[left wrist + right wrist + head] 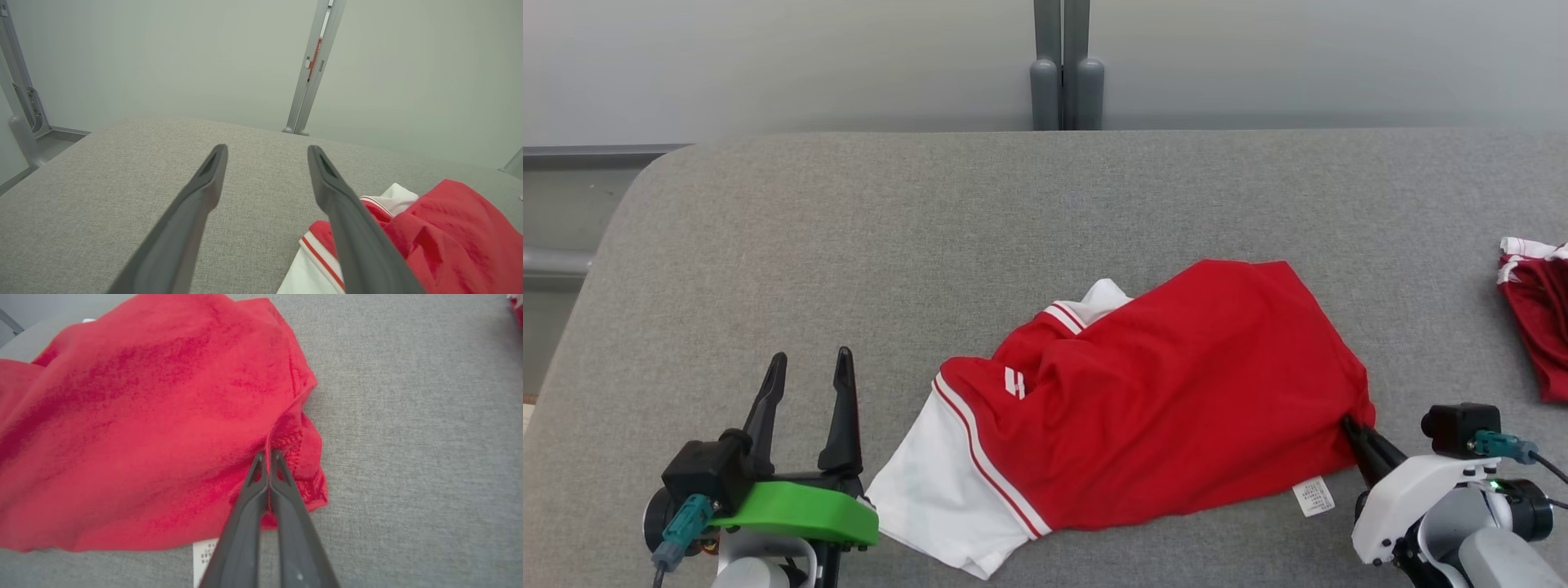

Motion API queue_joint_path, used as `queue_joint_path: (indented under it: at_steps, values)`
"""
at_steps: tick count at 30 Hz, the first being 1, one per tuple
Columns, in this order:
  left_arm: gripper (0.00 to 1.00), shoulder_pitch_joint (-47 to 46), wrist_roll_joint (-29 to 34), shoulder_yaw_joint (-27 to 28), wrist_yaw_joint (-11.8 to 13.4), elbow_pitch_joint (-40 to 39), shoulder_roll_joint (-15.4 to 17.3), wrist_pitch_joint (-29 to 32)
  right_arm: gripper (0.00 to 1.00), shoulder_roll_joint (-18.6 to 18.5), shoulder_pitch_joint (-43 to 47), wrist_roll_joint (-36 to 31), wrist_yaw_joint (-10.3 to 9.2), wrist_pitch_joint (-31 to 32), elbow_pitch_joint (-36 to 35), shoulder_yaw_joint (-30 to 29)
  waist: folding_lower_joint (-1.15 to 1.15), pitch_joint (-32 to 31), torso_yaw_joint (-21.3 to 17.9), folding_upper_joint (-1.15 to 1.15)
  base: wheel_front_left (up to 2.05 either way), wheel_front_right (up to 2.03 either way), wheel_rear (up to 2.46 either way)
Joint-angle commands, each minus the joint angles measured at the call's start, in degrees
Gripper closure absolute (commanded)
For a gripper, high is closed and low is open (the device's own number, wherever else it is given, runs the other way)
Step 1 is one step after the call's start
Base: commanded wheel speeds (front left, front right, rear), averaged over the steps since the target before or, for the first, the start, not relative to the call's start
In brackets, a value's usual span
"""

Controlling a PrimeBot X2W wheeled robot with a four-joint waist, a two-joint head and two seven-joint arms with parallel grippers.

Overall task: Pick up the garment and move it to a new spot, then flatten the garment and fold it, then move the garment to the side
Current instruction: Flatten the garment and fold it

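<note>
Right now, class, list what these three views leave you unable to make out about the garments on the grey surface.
Care label: print too small in head view; half behind the right pincer in right wrist view.
Second garment: cut off by head view's right edge.
Red garment: full shape buried under its own folds, all views.
</note>
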Motion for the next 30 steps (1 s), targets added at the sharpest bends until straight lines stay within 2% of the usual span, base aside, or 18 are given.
queue_joint_path:
  at_steps: [1, 6, 9, 13, 19, 20, 21, 22, 23, 30]
  values:
    - [0.0, -0.7, 0.8, 0.3, -0.3, 0.2, -0.1, -0.2, 1.0, -0.2, -1.2, 0.7, 0.03, -0.5, -0.7, -0.4, 0.0, 0.1, -0.1, 0.0, 0.0, 0.0, 0.0]
    - [0.0, -0.9, 1.4, 0.3, -0.4, 0.1, -0.3, -0.2, 1.0, -1.2, -4.1, 3.1, 0.03, 0.3, -2.5, -1.2, 0.0, 0.4, -0.2, 0.0, 0.0, 0.0, 0.0]
    - [0.0, -1.6, 1.4, -0.1, -0.5, 0.1, -0.4, -0.2, 1.0, -1.5, -6.8, 5.5, 0.03, 2.9, -1.7, -1.9, 0.0, 1.1, 0.2, 0.0, 0.0, 0.0, 0.0]
    - [0.0, -2.4, 1.3, -0.6, -1.0, 0.2, -0.8, -0.2, 1.0, -2.5, -10.7, 9.1, 0.03, 6.8, 1.7, -2.5, 0.0, 2.6, 1.6, 0.0, 0.0, 0.0, 0.0]
    - [0.0, -3.6, 1.5, -0.6, -1.5, 1.0, -1.5, -0.2, 1.0, -4.6, -15.7, 12.8, 0.02, 9.2, 8.5, -2.8, 0.0, 4.4, 3.7, 0.0, 0.0, 0.0, 0.0]
    - [0.0, -3.8, 1.6, -0.6, -1.6, 1.1, -1.6, -0.2, 0.9, -4.8, -16.3, 13.1, 0.02, 9.5, 9.4, -2.6, 0.0, 4.6, 3.8, 0.0, 0.0, 0.0, 0.0]
    - [0.0, -3.9, 1.7, -0.5, -1.6, 1.2, -1.7, -0.2, 0.59, -4.9, -16.9, 13.4, 0.02, 9.6, 10.4, -2.2, 0.0, 4.7, 3.9, 0.0, 0.0, 0.0, 0.0]
    - [0.0, -4.0, 1.7, -0.4, -1.7, 1.3, -1.8, -0.2, 0.33, -5.0, -17.4, 13.7, 0.02, 9.4, 11.1, -1.9, 0.0, 4.8, 4.0, 0.0, 0.0, 0.0, 0.0]
    - [0.0, -4.0, 1.7, -0.3, -1.7, 1.5, -1.8, -0.2, 0.0, -4.9, -17.9, 13.9, 0.02, 9.2, 11.9, -1.6, 0.0, 4.7, 4.0, 0.0, 0.0, 0.0, 0.0]
    - [0.0, -3.4, 2.1, 0.4, -1.9, 2.1, -1.9, -0.2, 0.0, -5.7, -18.3, 14.8, 0.02, 5.5, 12.5, -0.2, 0.0, 2.9, 2.1, 0.0, 0.0, 0.0, 0.0]
